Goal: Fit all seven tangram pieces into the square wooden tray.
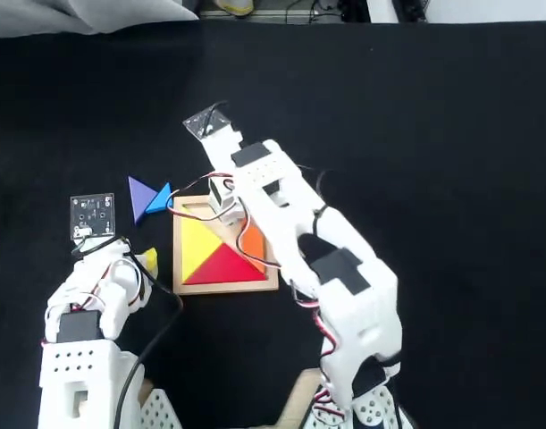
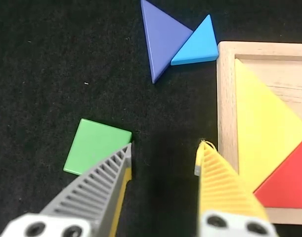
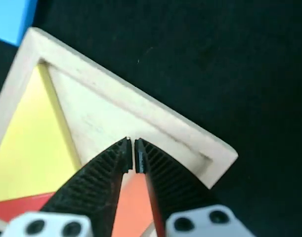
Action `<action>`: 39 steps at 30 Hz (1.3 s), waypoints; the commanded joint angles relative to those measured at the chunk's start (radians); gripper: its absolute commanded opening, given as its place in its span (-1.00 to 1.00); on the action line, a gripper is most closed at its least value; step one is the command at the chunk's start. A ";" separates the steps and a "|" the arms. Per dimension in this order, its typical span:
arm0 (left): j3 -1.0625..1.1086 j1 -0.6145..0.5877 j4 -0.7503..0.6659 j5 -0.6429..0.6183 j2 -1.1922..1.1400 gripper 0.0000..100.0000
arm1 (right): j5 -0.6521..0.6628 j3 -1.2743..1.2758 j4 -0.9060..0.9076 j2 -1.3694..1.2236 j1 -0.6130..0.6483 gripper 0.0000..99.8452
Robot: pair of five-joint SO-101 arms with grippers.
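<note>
Roughly half done: the square wooden tray [image 1: 224, 288] holds a yellow triangle [image 1: 197, 243], a red triangle [image 1: 226, 266] and an orange piece [image 1: 253, 239]. A purple triangle [image 1: 138, 194] touching a blue triangle [image 1: 159, 200] lies at the tray's ten o'clock. A green square [image 2: 94, 145] sits beside the left gripper [image 2: 165, 148], jaws spread. The right gripper [image 3: 133, 143] hangs over the tray's bare wood, jaws pressed together, seemingly empty.

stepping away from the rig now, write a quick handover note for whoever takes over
Left gripper open, between the green square and the tray.
Right gripper shut, over the tray at the orange piece's edge.
Done: yellow triangle, red triangle and orange piece lie in the tray.
Left: green square, purple triangle and blue triangle, all outside it; purple and blue touch.
</note>
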State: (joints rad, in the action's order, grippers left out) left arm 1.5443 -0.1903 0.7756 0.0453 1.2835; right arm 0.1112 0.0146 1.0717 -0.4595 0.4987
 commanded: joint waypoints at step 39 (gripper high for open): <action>-0.019 0.005 -0.015 -0.011 0.012 -0.57 | 0.014 0.684 -0.192 0.750 -0.288 -0.98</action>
State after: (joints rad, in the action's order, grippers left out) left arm 1.5443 -0.1903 0.7756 0.0453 1.2835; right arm 0.1189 0.3798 1.2037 0.1557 0.2286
